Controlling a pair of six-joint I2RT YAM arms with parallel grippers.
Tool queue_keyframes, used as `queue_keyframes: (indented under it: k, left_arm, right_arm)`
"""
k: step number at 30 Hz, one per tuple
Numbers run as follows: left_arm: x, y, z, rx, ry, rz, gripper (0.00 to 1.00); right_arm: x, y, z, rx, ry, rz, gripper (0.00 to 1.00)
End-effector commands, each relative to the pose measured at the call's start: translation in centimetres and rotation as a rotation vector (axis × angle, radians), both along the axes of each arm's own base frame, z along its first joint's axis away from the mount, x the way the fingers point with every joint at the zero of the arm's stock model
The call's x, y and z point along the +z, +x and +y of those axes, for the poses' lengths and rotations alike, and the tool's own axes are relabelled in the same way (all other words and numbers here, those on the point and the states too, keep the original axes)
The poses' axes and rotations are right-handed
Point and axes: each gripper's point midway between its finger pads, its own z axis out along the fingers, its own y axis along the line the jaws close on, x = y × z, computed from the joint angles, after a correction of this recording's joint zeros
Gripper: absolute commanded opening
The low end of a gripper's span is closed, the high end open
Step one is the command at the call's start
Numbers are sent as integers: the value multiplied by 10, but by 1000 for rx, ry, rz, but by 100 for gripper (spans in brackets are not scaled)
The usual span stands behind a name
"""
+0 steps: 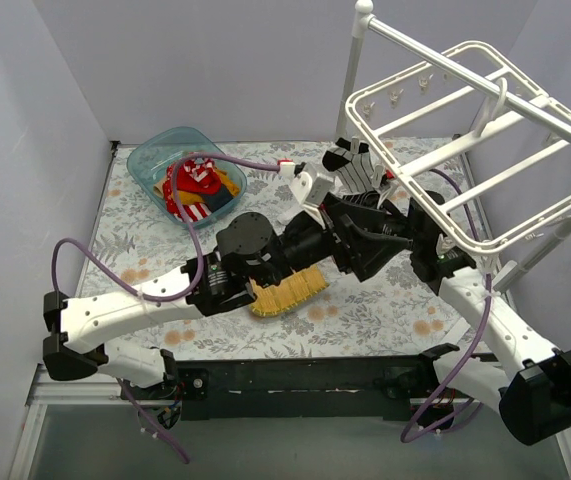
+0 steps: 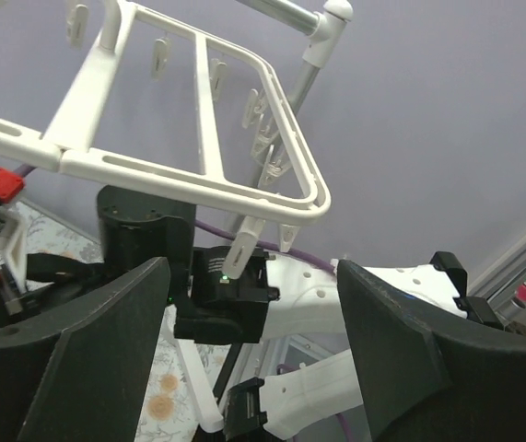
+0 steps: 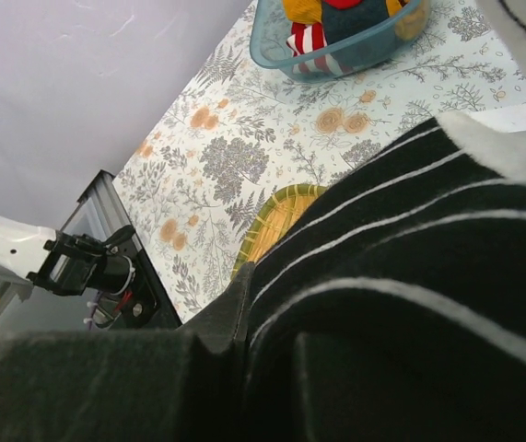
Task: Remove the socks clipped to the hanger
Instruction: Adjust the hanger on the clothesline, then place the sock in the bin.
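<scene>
A floral-clothed table (image 1: 365,310) stands between lavender walls (image 1: 25,150), with a yellow woven mat (image 1: 287,290) near its front edge. Most of the job looks done. A blue bin (image 1: 145,150) at the back left holds several socks (image 1: 197,188), red, striped and mustard. The hanger (image 1: 465,130), hung high at the right, shows only bare clips (image 2: 264,138) in the left wrist view. 1 black-and-white striped sock (image 1: 355,165) is left at the hanger's near-left corner, and whether a clip grips it cannot be told. The right gripper (image 1: 365,195) reaches in from the right with its fingers closed on that sock, whose fabric fills its own camera. The left gripper (image 2: 253,276) points sideways beneath the frame, fingers wide apart and holding nothing.
</scene>
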Motion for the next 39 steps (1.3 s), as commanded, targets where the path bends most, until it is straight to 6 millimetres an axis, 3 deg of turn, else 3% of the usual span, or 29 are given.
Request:
queue_keyframes:
  k: [1, 7, 12, 23, 30, 33, 39]
  left_arm:
    - [-3, 10, 27, 96, 18, 25, 71]
    - [-5, 27, 58, 234, 7, 61, 63]
    - [-18, 43, 74, 339, 43, 92, 59]
    - [-78, 87, 96, 325, 118, 285, 55]
    - [-122, 96, 89, 222, 192, 397, 59]
    - [-149, 89, 71, 93, 264, 448, 63]
    - [-180, 85, 46, -26, 346, 493, 69]
  right_arm:
    - [18, -2, -1, -17, 61, -88, 5]
    - [16, -10, -4, -24, 86, -98, 1]
    - [15, -16, -6, -25, 111, -104, 1]
    - [14, -44, -7, 47, 174, -172, 1]
    - [5, -73, -5, 174, 200, -228, 1]
    - [1, -85, -5, 222, 213, -248, 1]
    - [-6, -94, -6, 247, 208, -264, 1]
